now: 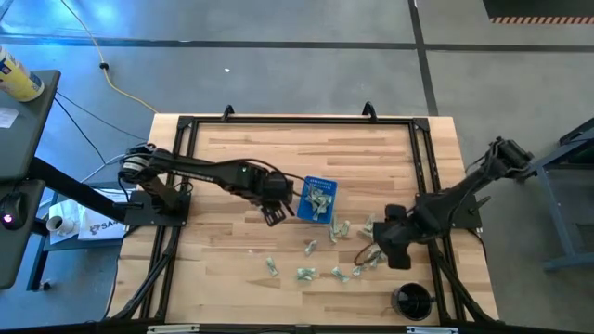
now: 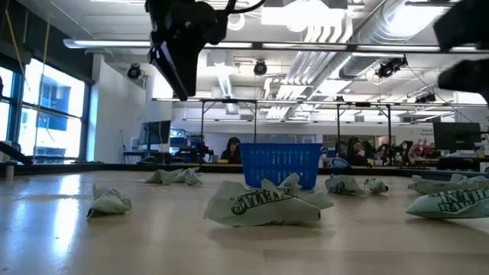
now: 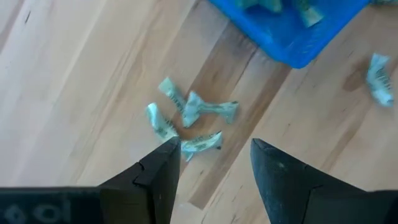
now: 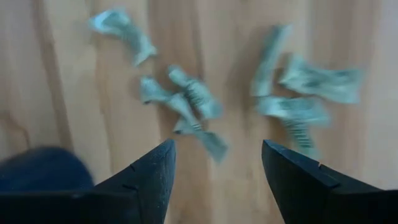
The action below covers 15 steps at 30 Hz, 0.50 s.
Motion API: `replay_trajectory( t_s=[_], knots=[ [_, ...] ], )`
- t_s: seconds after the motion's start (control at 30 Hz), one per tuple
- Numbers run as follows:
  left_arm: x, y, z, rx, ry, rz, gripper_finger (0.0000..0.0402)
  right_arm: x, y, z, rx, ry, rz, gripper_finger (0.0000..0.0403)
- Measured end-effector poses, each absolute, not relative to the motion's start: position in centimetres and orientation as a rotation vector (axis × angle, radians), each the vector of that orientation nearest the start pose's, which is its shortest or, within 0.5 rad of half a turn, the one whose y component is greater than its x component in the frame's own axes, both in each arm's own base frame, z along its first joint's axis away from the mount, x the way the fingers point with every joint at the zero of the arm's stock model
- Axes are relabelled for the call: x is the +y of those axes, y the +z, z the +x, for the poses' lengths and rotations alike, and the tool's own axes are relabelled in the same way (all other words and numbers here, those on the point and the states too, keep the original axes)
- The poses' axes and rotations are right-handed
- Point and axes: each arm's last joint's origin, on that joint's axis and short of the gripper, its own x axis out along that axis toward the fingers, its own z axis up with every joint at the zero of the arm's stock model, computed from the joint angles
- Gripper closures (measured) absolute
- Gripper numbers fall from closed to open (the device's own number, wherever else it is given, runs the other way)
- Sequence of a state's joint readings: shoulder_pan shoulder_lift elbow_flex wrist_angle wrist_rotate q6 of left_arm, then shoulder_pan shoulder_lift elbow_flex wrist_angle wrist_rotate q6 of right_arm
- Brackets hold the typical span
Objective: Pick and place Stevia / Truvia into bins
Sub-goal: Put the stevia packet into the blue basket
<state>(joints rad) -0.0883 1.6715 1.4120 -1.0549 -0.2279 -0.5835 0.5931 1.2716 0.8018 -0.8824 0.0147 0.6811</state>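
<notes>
Several crumpled pale green and white Stevia sachets (image 1: 311, 247) lie scattered on the wooden table in front of the blue bin (image 1: 318, 199), which holds a few more. In the low view the bin (image 2: 280, 164) stands behind one big sachet (image 2: 263, 203). My left gripper (image 1: 276, 212) hangs open above the table just left of the bin; its wrist view shows the open left gripper (image 3: 214, 149) over a small cluster of sachets (image 3: 193, 118). My right gripper (image 1: 374, 249) is open too, raised over sachets on the right; in its wrist view the right gripper (image 4: 217, 146) frames two groups of sachets (image 4: 186, 102).
A round black cup (image 1: 413, 301) stands near the table's near right corner. A black metal frame (image 1: 297, 121) runs around the tabletop. More sachets lie at the low view's sides (image 2: 107, 201) (image 2: 451, 198). Bare wood stretches along the far half of the table (image 1: 297, 148).
</notes>
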Motion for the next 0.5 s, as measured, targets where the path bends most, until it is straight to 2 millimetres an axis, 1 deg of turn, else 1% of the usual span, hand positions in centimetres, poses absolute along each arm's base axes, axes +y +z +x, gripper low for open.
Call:
replay_trajectory(
  t_s=[0.07,0.2,0.3,0.5],
  knots=[
    [-2.1,26.8,32.3,1.205,0.488,-0.295,0.0172,12.0,19.3,17.0,1.379,0.05,0.181,0.0174],
    [-2.1,26.9,32.4,1.195,0.499,-0.294,0.0172,11.7,17.6,16.3,1.411,0.036,0.224,0.0175],
    [-2.0,26.9,32.4,1.19,0.517,-0.296,0.0172,11.4,17.0,16.3,1.411,0.028,0.226,0.0176],
    [-2.0,26.9,32.3,1.188,0.527,-0.301,0.0172,11.2,15.9,16.2,1.397,0.09,0.232,0.0176]
  ],
)
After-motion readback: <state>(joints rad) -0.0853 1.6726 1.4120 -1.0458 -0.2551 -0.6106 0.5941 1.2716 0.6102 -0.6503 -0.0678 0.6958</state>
